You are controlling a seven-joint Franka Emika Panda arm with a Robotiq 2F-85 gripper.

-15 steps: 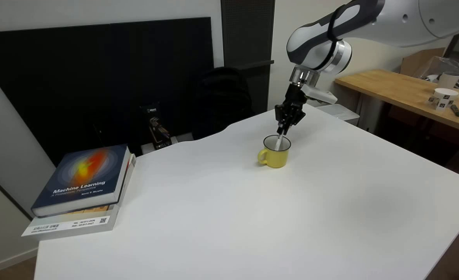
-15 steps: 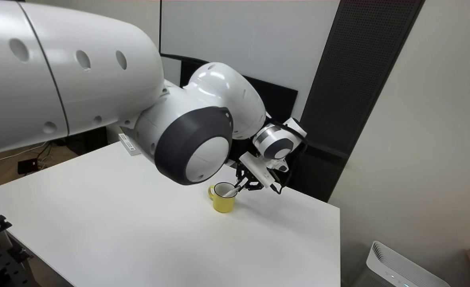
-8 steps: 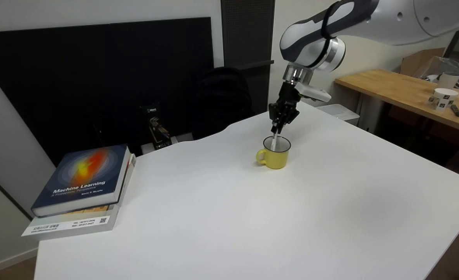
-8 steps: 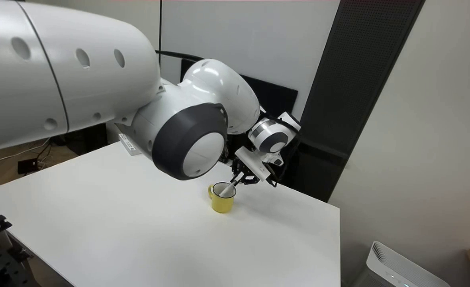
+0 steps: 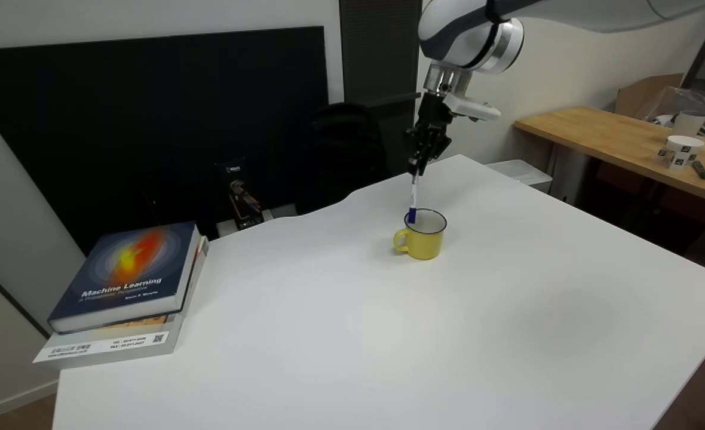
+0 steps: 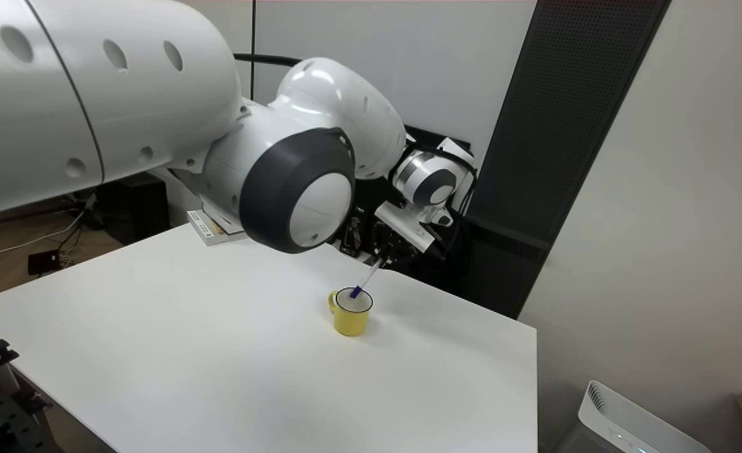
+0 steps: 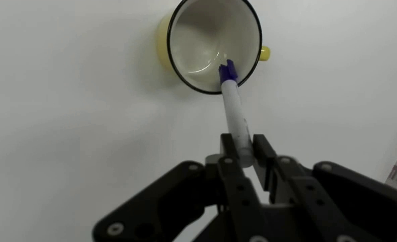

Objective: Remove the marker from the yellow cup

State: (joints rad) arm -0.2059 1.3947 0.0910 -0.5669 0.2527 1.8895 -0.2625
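Note:
The yellow cup [image 5: 425, 243] stands upright on the white table in both exterior views [image 6: 351, 323]. In the wrist view its yellow wall [image 7: 163, 47] and open mouth show at the top. My gripper [image 5: 416, 172] is above the cup, its fingers closed on the white end of the marker [image 7: 235, 111]. The marker hangs tilted, with its purple cap [image 5: 412, 215] down at the cup's mouth. In the wrist view the cap [image 7: 227, 72] lies over the opening near the rim. I cannot tell whether its tip is just inside or just above the rim.
A stack of books [image 5: 128, 275] lies at the table's left edge in an exterior view. A black backpack [image 5: 343, 149] is behind the table. A wooden table [image 5: 603, 143] with paper cups stands apart on the right. A white appliance [image 6: 635, 421] shows beside the table.
My gripper has risen with the marker, drawing it up so that its purple cap now shows at the cup's mouth. The cup shifted very slightly at first, then stayed put.

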